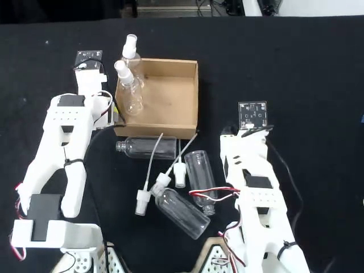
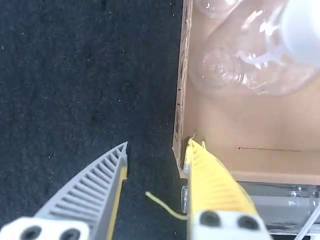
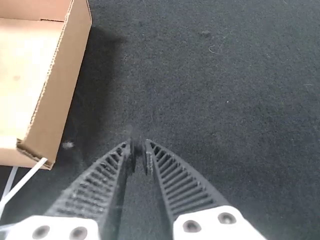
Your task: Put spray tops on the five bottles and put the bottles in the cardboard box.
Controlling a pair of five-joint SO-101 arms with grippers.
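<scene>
Left tool (image 2: 155,150), fingers apart, straddles the box (image 2: 250,127) corner. The capless bottle (image 2: 280,210) lies just beside it, apparently along the box wall. Right tool (image 3: 138,147) is closed, empty and farther off.

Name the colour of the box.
Plain brown; the box shows best in the high view.

Left arm (image 1: 60,136) and right arm (image 1: 259,199) were white with red-white cables (image 1: 207,193). Left gripper (image 2: 157,147) had grey and yellow fingers (image 2: 100,185); right gripper (image 3: 140,147), dark ribbed ones.
</scene>
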